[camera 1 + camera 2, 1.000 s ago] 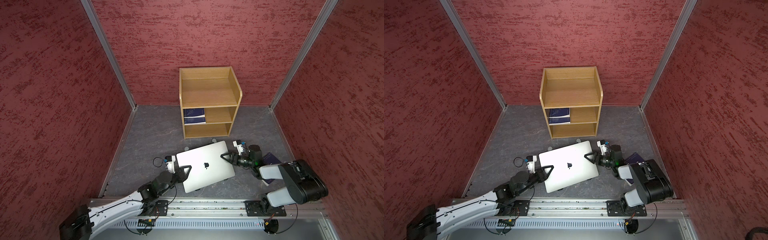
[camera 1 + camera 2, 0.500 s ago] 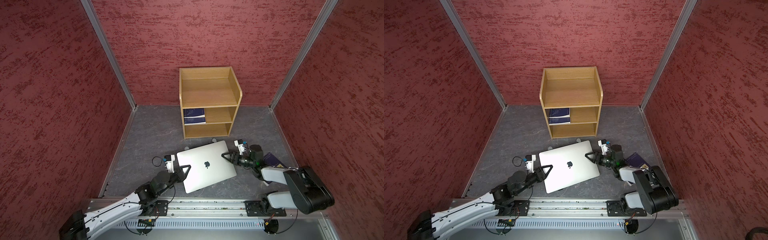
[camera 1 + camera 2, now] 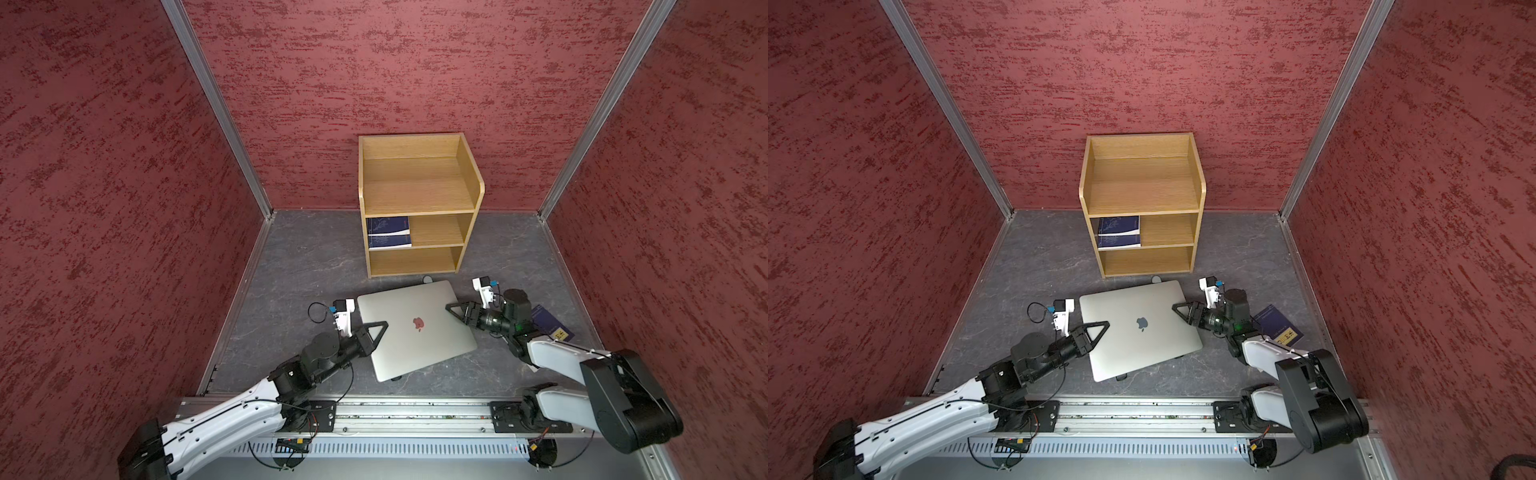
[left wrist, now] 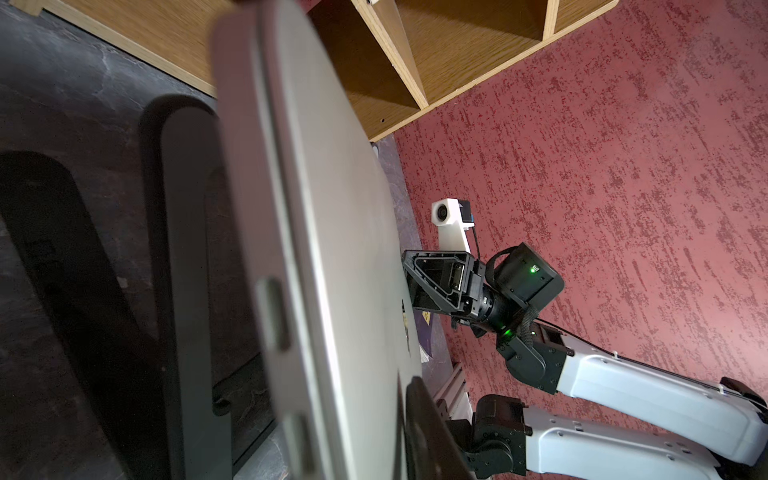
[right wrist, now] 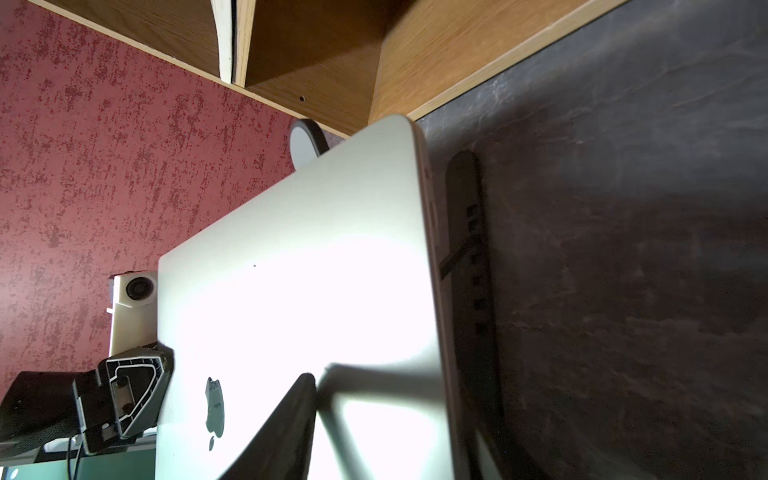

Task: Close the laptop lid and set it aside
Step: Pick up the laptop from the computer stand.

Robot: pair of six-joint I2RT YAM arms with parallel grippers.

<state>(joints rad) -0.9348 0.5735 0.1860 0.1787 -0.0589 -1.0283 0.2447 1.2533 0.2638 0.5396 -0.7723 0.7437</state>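
So the laptop (image 3: 419,299) is raised over a black stand (image 5: 469,249), laptop lid (image 3: 1142,303) down and logo up, right between the two grippers. The left gripper (image 3: 383,325) comes in low, its arm stretched long from the rail (image 3: 415,415), one finger over the lid's edge. The right gripper (image 3: 449,308) is at the opposite edge, elbow folded up high. Can't tell if either is actually pinching. A wooden shelf (image 3: 415,187) stands just past both.

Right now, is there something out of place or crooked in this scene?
Yes. One dark blue book lies on the grey surface beside the right arm, while the other books are in the wooden shelf. The closed laptop also sits skewed to the shelf, raised over a black stand.
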